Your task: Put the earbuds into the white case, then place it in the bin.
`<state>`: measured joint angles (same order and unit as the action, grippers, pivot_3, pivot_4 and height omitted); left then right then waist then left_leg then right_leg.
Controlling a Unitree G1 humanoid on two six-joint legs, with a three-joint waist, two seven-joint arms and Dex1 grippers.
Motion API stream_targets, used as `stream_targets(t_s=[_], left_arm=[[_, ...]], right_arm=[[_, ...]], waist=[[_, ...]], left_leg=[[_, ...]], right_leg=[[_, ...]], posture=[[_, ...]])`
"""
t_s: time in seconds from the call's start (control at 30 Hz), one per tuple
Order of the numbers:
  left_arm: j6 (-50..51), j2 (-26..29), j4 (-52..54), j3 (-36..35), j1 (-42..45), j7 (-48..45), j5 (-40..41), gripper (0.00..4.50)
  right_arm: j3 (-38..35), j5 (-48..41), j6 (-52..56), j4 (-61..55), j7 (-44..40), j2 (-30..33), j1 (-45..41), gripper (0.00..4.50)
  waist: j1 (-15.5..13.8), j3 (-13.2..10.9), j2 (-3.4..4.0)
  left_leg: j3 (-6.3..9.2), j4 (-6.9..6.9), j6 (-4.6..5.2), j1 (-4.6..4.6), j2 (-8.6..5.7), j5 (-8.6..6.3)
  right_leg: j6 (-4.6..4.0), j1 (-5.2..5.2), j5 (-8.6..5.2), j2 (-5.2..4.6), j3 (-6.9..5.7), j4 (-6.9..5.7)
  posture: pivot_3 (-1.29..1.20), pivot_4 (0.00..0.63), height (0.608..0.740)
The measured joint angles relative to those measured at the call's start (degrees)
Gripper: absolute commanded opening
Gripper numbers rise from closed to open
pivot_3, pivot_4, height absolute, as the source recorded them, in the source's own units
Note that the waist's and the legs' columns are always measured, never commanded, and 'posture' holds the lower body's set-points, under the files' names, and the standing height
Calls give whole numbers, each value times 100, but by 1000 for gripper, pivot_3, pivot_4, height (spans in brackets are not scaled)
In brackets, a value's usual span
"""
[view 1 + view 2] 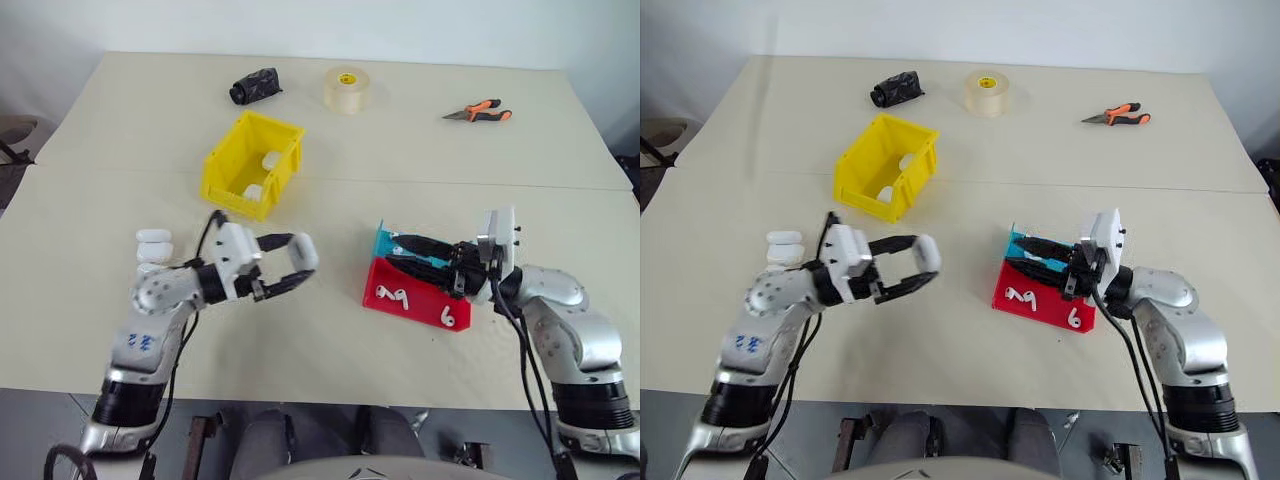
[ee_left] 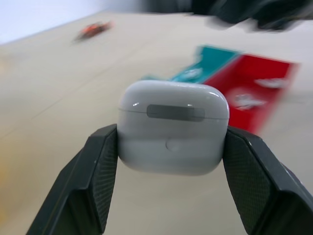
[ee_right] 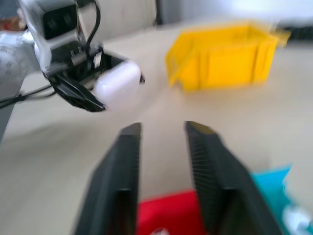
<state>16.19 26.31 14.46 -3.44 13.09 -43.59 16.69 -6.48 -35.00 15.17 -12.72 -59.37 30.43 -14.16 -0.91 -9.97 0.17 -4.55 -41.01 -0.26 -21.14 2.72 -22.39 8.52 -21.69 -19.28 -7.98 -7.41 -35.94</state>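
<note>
The left gripper (image 1: 297, 268) pinches the small glossy white case (image 2: 173, 127), lid closed, above the table's near left. The right gripper (image 3: 162, 128) hovers parted and empty over the shallow red tray (image 1: 415, 297). The far yellow plastic bin (image 1: 252, 163) awaits this case.

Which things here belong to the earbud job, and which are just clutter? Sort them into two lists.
Job:
- white case, clamped shut-lidded in the left end effector
- earbuds in the red tray
- bin, yellow, with white cases inside
- right end effector, empty, over the trays
- blue tray

Lying about:
- tape roll
- pliers
- black bundle
- spare cases
</note>
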Motion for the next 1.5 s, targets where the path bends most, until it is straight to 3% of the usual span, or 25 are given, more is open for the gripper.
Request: stream_targets(t_s=[0.17,0.27,0.43,0.63,0.67,0.77,0.97,1.1,1.33,1.5], left_arm=[[522,-397,172,-651,-260,1166,19,2809],[720,-642,116,-996,-52,1796,106,2809],[741,-462,-514,-1139,746,2033,101,2809],[366,-186,-2444,-857,2299,1823,-171,2809],[237,-161,-2887,-778,2632,1733,-228,3547],[-128,-146,-3751,-608,3141,1508,-353,4464],[-381,-149,-4270,-478,3301,1203,-373,4486],[-352,-99,-3803,-475,2981,931,-263,4486],[-910,1021,-1553,-478,664,-1144,371,4486],[-1200,1385,-1189,-562,-180,-1403,305,4486]], right_arm=[[-52,247,-737,-60,43,-151,29,4422],[-76,362,-1068,-38,83,-200,55,4468],[-74,479,-1209,61,116,-177,163,4468],[-71,529,-1217,115,196,-148,202,4468],[-66,534,-1211,115,211,-145,199,4500],[-62,539,-1190,109,243,-139,194,4500],[-62,536,-1126,-11,319,-136,209,4500],[-57,532,-1123,-50,318,-128,215,4500],[-100,459,-1155,346,-273,343,125,4500],[-114,470,-1390,925,-890,641,81,4500]], waist=[[-60,0,0],[-52,0,-1],[-37,0,0],[-57,0,-1],[-54,0,-1],[-23,0,-1],[102,0,-1],[117,0,-1],[238,0,0],[96,-1,1]], left_leg=[[9,-5,0,0,-5,0],[11,-5,0,0,-4,0],[6,-3,0,4,-6,0],[5,-4,-1,1,-9,1],[5,-3,-1,1,-10,1],[2,9,-1,6,-10,1],[0,14,-1,4,-10,1],[1,10,-1,4,-8,1],[5,10,-1,6,-3,1],[2,0,-1,6,-3,1]], right_leg=[[0,7,0,-4,-4,0],[0,8,0,-3,-7,-1],[0,8,0,-2,-8,-1],[0,8,0,-1,-14,0],[0,8,0,-1,-15,0],[0,4,0,0,-21,0],[0,-3,0,-1,-23,-1],[0,-2,0,-1,-21,-4],[0,1,0,-2,-18,-2],[0,7,0,-4,-12,0]], posture=[[0,150,740],[0,150,740],[0,150,740],[0,150,740],[0,150,740],[0,150,740],[0,150,740],[0,150,740],[0,150,740],[0,150,740]])
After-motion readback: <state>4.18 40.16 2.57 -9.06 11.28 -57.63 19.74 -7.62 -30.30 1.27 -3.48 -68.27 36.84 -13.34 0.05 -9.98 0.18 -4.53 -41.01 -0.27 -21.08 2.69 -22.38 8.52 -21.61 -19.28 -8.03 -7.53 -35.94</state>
